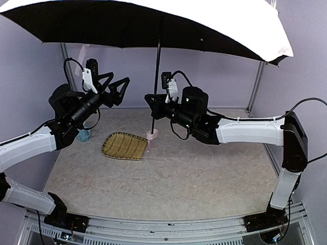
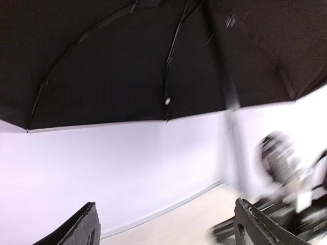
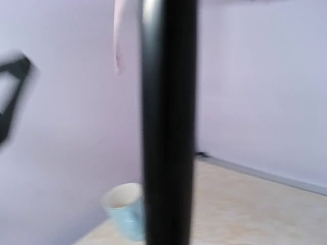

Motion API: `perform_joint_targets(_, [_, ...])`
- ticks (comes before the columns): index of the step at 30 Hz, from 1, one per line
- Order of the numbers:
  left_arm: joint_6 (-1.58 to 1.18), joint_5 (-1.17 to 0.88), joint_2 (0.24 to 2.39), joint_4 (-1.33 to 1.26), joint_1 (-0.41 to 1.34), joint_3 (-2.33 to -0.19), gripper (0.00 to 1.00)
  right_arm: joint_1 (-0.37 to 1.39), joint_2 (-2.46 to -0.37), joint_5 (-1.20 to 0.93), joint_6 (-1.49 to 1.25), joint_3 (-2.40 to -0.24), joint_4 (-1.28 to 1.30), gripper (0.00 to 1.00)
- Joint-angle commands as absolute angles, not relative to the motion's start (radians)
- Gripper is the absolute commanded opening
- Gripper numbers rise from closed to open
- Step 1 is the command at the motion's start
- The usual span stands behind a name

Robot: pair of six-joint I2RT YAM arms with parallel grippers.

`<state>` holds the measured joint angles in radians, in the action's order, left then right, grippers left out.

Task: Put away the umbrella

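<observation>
The umbrella stands open over the table, black lining down and pale pink fabric on top. Its thin black shaft runs down to the small pink handle, which hangs above the table. My right gripper is shut on the shaft well above the handle. In the right wrist view the shaft fills the middle and hides the fingers. My left gripper hangs open in the air left of the shaft, holding nothing. In the left wrist view its fingers stand wide apart under the lining.
A woven yellow bamboo tray lies on the table just left of the handle. A light blue cup stands by the left wall, also in the right wrist view. Pale walls and frame posts close in the back and sides.
</observation>
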<state>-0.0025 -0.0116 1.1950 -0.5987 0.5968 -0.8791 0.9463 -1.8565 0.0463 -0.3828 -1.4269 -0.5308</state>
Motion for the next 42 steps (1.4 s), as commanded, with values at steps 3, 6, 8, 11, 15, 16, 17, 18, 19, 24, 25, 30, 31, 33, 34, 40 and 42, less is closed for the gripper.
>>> perform_joint_targets(3, [-0.318,-0.35,1.384,-0.673,0.63,-1.069,0.88,0.982,-1.752,0.176,-0.317,-1.287,-0.565,0.0])
perform_joint_targets(6, [-0.342,-0.427,1.495,-0.643,0.648,-1.164,0.86,0.998,-1.72,0.159,-0.31,-1.235,-0.584,0.0])
perform_joint_targets(8, [-0.358,-0.464,1.551,-0.623,0.663,-1.209,0.84,1.005,-1.704,0.151,-0.318,-1.218,-0.575,0.0])
perform_joint_targets(11, [-0.392,-0.515,1.607,-0.641,0.685,-1.235,0.79,1.009,-1.684,0.15,-0.321,-1.193,-0.569,0.0])
perform_joint_targets(15, [-0.406,-0.537,1.632,-0.657,0.699,-1.234,0.57,1.009,-1.666,0.149,-0.336,-1.165,-0.566,0.0])
perform_joint_targets(16, [-0.417,-0.531,1.635,-0.66,0.699,-1.231,0.46,1.011,-1.661,0.138,-0.337,-1.16,-0.568,0.0])
perform_joint_targets(17, [-0.428,-0.526,1.636,-0.665,0.699,-1.224,0.36,1.01,-1.659,0.13,-0.336,-1.156,-0.572,0.0])
perform_joint_targets(18, [-0.437,-0.52,1.637,-0.673,0.701,-1.217,0.25,1.01,-1.656,0.124,-0.336,-1.148,-0.577,0.0])
perform_joint_targets(19, [-0.447,-0.513,1.636,-0.685,0.701,-1.209,0.16,1.011,-1.654,0.123,-0.336,-1.144,-0.581,0.0])
perform_joint_targets(24, [-0.494,-0.5,1.619,-0.702,0.704,-1.183,0.0,1.009,-1.625,0.078,-0.321,-1.121,-0.577,0.0])
perform_joint_targets(25, [-0.502,-0.491,1.615,-0.696,0.704,-1.179,0.0,1.008,-1.615,0.058,-0.297,-1.115,-0.571,0.0])
perform_joint_targets(30, [-0.565,-0.379,1.591,-0.528,0.704,-1.205,0.0,0.962,-1.482,-0.066,-0.209,-1.074,-0.446,0.7])
perform_joint_targets(31, [-0.576,-0.364,1.586,-0.502,0.704,-1.206,0.0,0.947,-1.452,-0.081,-0.2,-1.057,-0.427,0.78])
perform_joint_targets(33, [-0.598,-0.358,1.583,-0.481,0.708,-1.199,0.0,0.903,-1.389,-0.11,-0.211,-1.023,-0.408,0.87])
perform_joint_targets(34, [-0.603,-0.361,1.584,-0.476,0.713,-1.195,0.0,0.876,-1.366,-0.134,-0.235,-1.014,-0.406,0.89])
perform_joint_targets(40, [-0.624,-0.356,1.623,-0.512,0.776,-1.174,0.0,0.752,-1.343,-0.221,-0.498,-0.983,-0.63,0.94])
perform_joint_targets(42, [-0.644,-0.365,1.641,-0.544,0.795,-1.168,0.0,0.728,-1.392,-0.241,-0.609,-1.013,-0.703,0.94])
